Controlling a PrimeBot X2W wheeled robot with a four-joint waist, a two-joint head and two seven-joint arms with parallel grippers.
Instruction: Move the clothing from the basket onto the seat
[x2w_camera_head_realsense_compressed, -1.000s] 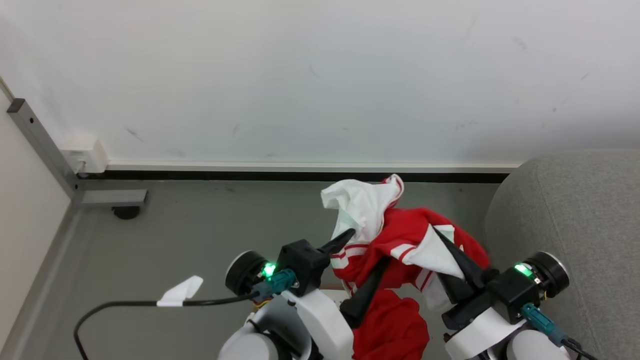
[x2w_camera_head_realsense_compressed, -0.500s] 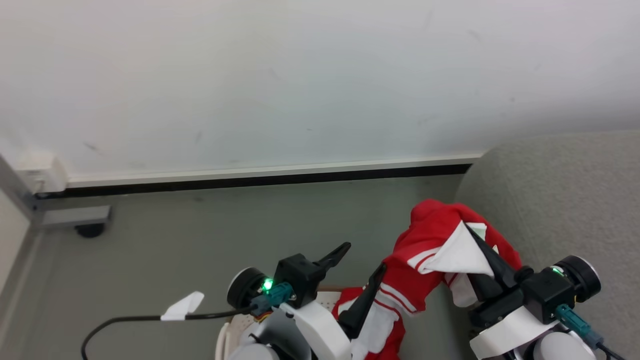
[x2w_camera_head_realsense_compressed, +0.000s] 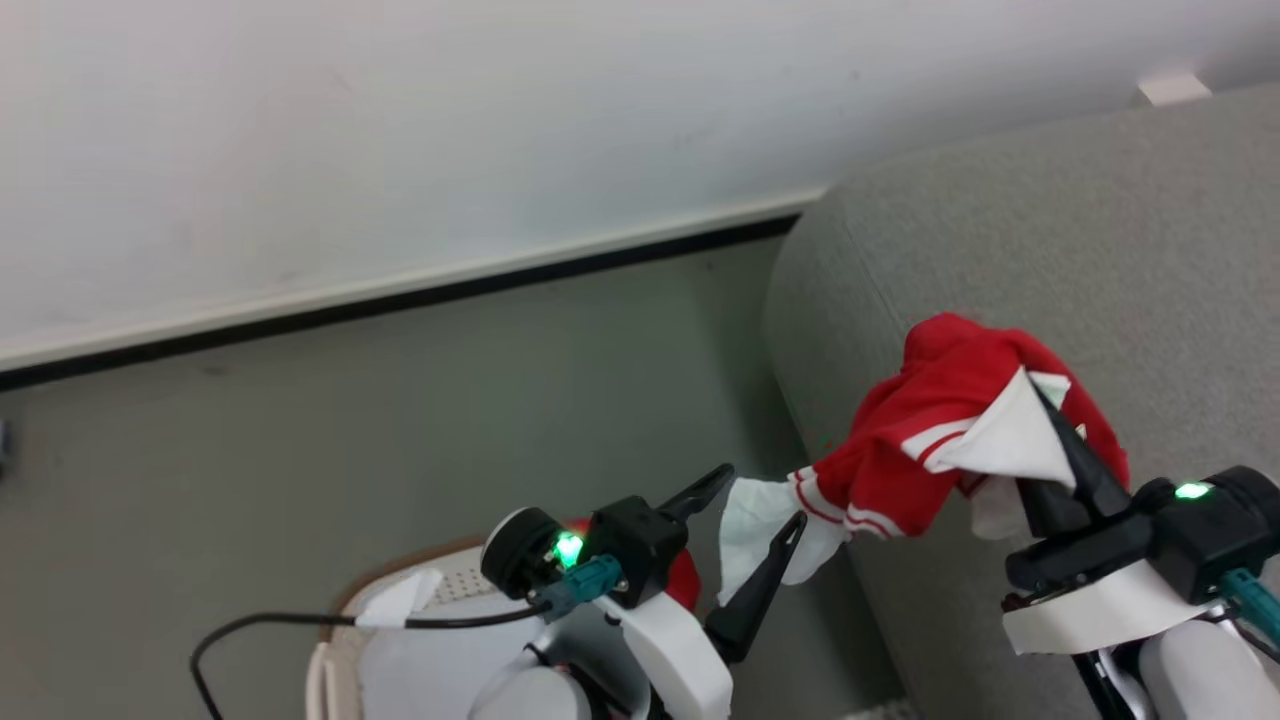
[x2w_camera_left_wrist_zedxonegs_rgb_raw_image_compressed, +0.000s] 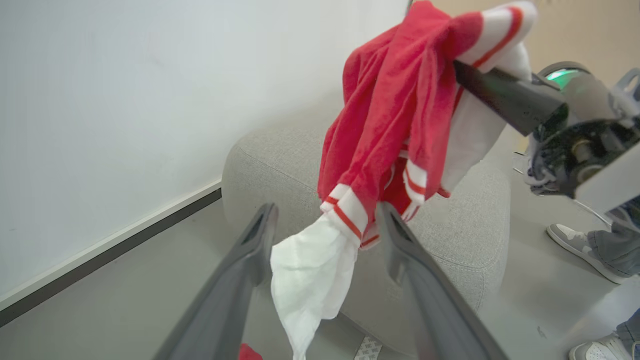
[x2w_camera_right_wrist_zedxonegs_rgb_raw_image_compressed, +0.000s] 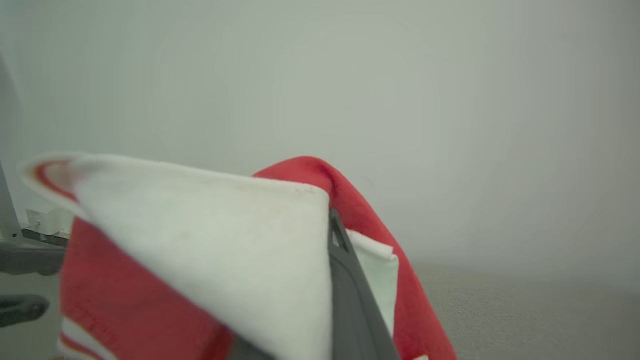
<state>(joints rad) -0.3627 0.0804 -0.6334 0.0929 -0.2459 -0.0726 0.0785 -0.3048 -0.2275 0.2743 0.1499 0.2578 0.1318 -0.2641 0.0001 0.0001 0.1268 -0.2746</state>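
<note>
The right gripper (x2w_camera_head_realsense_compressed: 1045, 420) is clamped on the red garment (x2w_camera_head_realsense_compressed: 950, 400). White trim is folded over the jaws, so just 1 dark finger can be made out in the head view and in the right wrist view, where the right gripper (x2w_camera_right_wrist_zedxonegs_rgb_raw_image_compressed: 332, 235) is half buried in the red garment (x2w_camera_right_wrist_zedxonegs_rgb_raw_image_compressed: 130, 300). The bunched cloth is held up over the rounded left edge of the grey seat (x2w_camera_head_realsense_compressed: 1050, 230); whether it touches the upholstery cannot be told. Its striped cuff and a white tail trail down off that edge, between the 2 wide-apart fingers of the left gripper (x2w_camera_head_realsense_compressed: 762, 497). In the left wrist view the tail of the red garment (x2w_camera_left_wrist_zedxonegs_rgb_raw_image_compressed: 395, 110) hangs inside the left gripper (x2w_camera_left_wrist_zedxonegs_rgb_raw_image_compressed: 326, 215), perhaps brushing 1 finger. The basket (x2w_camera_head_realsense_compressed: 322, 685) is mostly hidden under the left arm and cut off by the bottom edge; a scrap of red (x2w_camera_head_realsense_compressed: 683, 580) shows beside the wrist, too little to identify. The top of the seat (x2w_camera_left_wrist_zedxonegs_rgb_raw_image_compressed: 465, 225) lies bare, with bare floor (x2w_camera_head_realsense_compressed: 400, 400) to its left up to the wall (x2w_camera_head_realsense_compressed: 400, 120). 2 shoes (x2w_camera_left_wrist_zedxonegs_rgb_raw_image_compressed: 575, 240) of a person stand past the seat.
</note>
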